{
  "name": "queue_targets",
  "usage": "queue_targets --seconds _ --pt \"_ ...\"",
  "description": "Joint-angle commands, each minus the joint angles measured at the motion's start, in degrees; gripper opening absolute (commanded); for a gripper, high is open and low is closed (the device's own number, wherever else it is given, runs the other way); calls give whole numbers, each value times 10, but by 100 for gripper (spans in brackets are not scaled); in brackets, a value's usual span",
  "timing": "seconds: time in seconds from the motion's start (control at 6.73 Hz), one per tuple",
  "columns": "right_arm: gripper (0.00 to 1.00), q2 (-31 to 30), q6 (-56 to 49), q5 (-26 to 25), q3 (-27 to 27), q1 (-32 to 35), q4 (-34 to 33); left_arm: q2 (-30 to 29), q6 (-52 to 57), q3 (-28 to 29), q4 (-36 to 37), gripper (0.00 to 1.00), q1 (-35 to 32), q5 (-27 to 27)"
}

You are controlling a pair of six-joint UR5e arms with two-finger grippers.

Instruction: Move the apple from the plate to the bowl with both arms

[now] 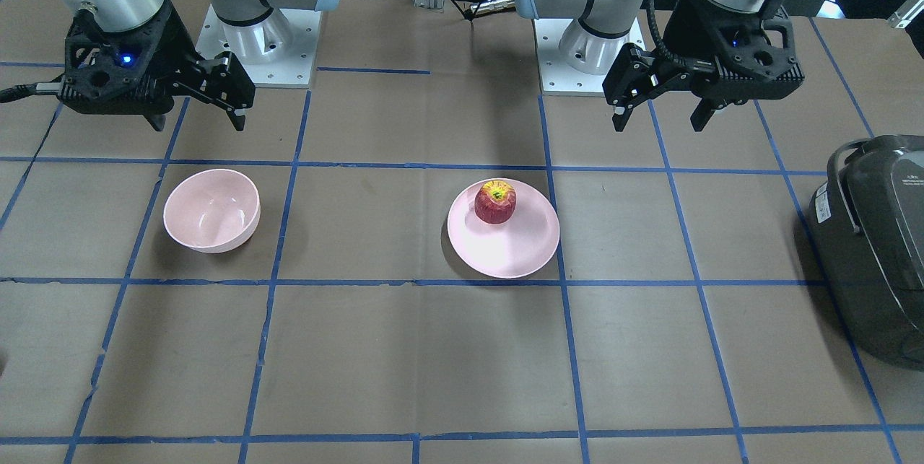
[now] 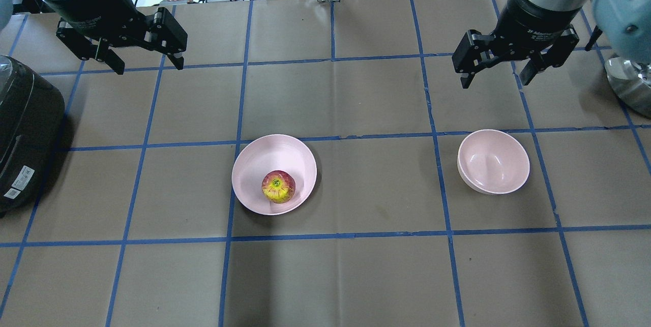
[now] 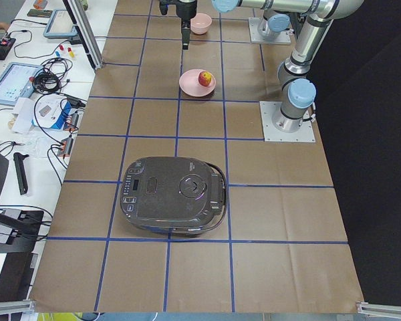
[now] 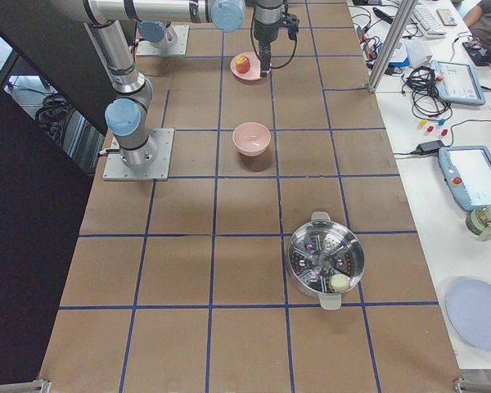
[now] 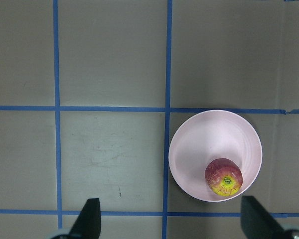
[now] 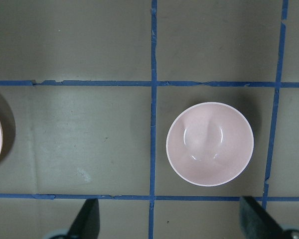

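The small red apple (image 1: pixel 495 202) with a yellow-green top stands on the flat pink plate (image 1: pixel 505 251) near the table's middle; it also shows in the overhead view (image 2: pixel 278 186) and the left wrist view (image 5: pixel 224 179). The deep pink bowl (image 1: pixel 211 210) stands empty, apart from the plate (image 2: pixel 264 156), on the robot's right side (image 2: pixel 493 161). My left gripper (image 2: pixel 150 67) is open and empty, high above the table, off to the plate's far left side. My right gripper (image 2: pixel 494 83) is open and empty, high beyond the bowl (image 6: pixel 210 144).
A black rice cooker (image 2: pixel 25 128) sits at the table's left end. A steel steamer pot (image 4: pixel 326 260) stands near the right end. The arm bases (image 1: pixel 253 45) are bolted along the robot's edge. Cables and devices lie on the white side table (image 3: pixel 47 87).
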Motion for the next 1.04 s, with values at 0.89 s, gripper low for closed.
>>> queue_targets --seconds 0.89 --pt "100 2 -1 2 4 -3 5 -3 -1 -1 -1 100 -3 0"
